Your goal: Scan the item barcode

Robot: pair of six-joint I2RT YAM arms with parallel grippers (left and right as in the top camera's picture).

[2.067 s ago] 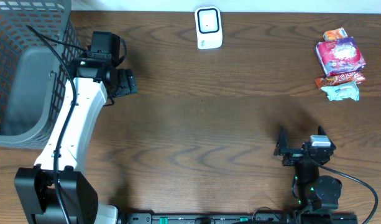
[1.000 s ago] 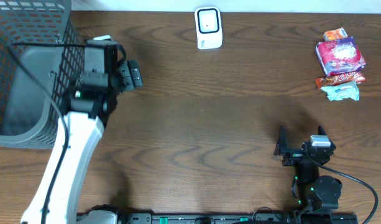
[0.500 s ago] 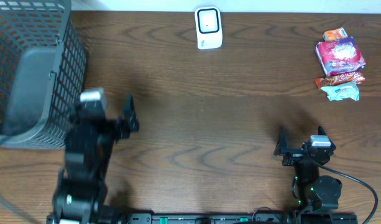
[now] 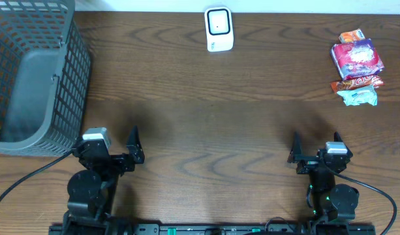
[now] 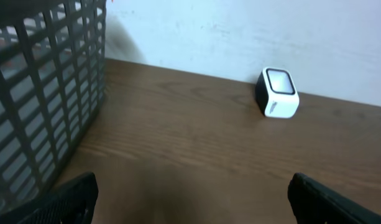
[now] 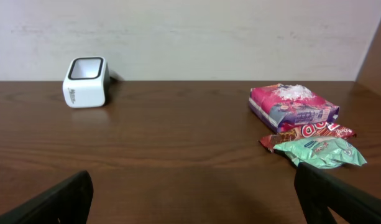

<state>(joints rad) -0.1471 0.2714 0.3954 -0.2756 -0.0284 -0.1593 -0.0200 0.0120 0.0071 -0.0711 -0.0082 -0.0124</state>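
Observation:
The white barcode scanner stands at the table's far edge, also in the left wrist view and the right wrist view. The items are a pile of snack packs at the far right: a red-purple pack over an orange one and a mint-green one. No barcode shows. My left gripper rests open near the front left, holding nothing. My right gripper rests open near the front right, also holding nothing. Both are far from the items.
A tall grey mesh basket fills the far left corner and stands close on the left in the left wrist view. A pale wall runs behind the table's far edge. Bare brown wood lies between the grippers and the scanner.
The left arm has pulled back from beside the basket to the front left edge. The right arm has not moved.

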